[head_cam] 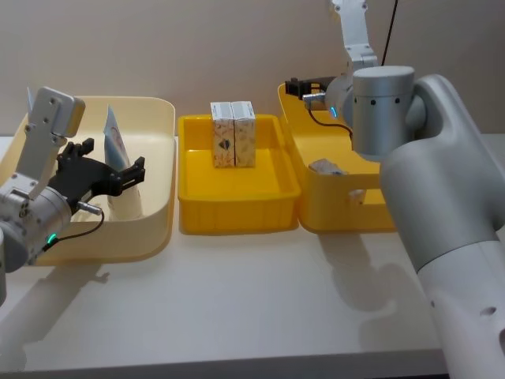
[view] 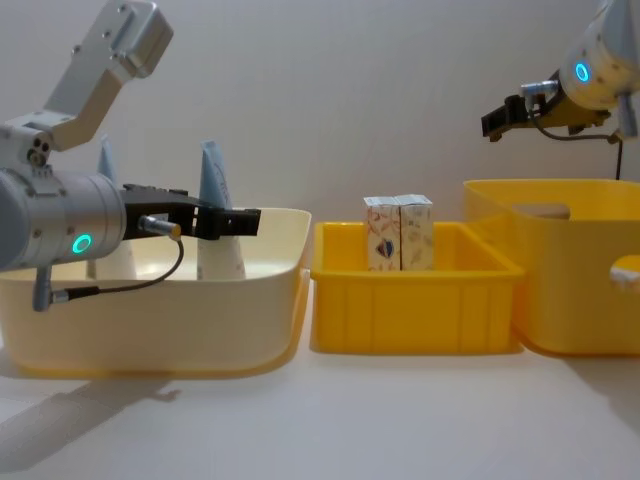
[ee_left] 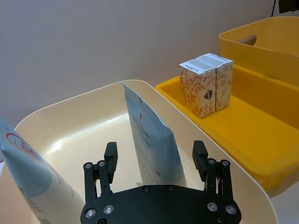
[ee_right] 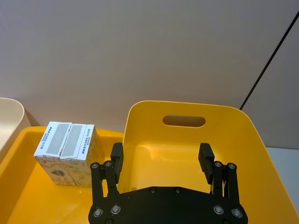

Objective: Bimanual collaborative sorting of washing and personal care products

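white table; right arm hides tub corner; left claw, right claw spread.

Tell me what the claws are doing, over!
Left claw open, facing upright tube in cream tub. Second tube alongside. Right claw open over tall yellow tub. Two cartons standing in yellow tray.

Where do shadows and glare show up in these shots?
Head view: soft arm shadows on the table before the cream tub and tall yellow tub. Left wrist view: sheen on the cream tub's floor beyond the left gripper. Chest view: shadow under that tub.
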Controlling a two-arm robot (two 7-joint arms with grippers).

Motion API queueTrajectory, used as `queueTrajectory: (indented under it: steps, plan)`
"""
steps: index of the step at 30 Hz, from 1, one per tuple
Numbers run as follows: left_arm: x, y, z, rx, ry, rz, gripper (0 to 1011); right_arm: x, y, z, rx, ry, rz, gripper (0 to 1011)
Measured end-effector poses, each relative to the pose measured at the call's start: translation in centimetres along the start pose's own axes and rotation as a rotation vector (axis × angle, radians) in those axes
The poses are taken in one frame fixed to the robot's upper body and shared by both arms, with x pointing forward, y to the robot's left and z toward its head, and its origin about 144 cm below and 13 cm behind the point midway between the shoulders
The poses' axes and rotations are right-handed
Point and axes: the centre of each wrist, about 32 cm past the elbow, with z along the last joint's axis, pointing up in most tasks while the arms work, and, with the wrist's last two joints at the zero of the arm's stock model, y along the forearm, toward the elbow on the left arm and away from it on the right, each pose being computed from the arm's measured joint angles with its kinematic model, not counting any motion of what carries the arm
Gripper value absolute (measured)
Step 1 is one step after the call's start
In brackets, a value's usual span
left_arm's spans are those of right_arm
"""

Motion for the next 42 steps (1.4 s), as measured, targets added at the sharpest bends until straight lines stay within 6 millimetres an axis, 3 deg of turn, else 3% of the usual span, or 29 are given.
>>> queueTrajectory:
  steps: [20, 23, 35, 36, 42]
  plan:
    - [0.6, -0.9, -0.2, 0.008, 0.005, -0.015, 999, 0.0, 0.0, 0.0, 0.0, 0.0, 0.0, 1001]
    - [0.6, -1.0, -0.3, 0.009, 0.006, -0.016, 960, 0.0, 0.0, 0.0, 0.0, 0.0, 0.0, 1001]
    - [0.7, -1.1, -0.3, 0.011, 0.006, -0.018, 645, 0.0, 0.0, 0.0, 0.0, 0.0, 0.0, 1001]
    - [0.7, -1.1, -0.3, 0.011, 0.006, -0.018, 573, 0.0, 0.0, 0.0, 0.0, 0.0, 0.0, 1001]
    - [0.7, -1.1, -0.3, 0.011, 0.007, -0.018, 370, 0.0, 0.0, 0.0, 0.0, 0.0, 0.0, 1001]
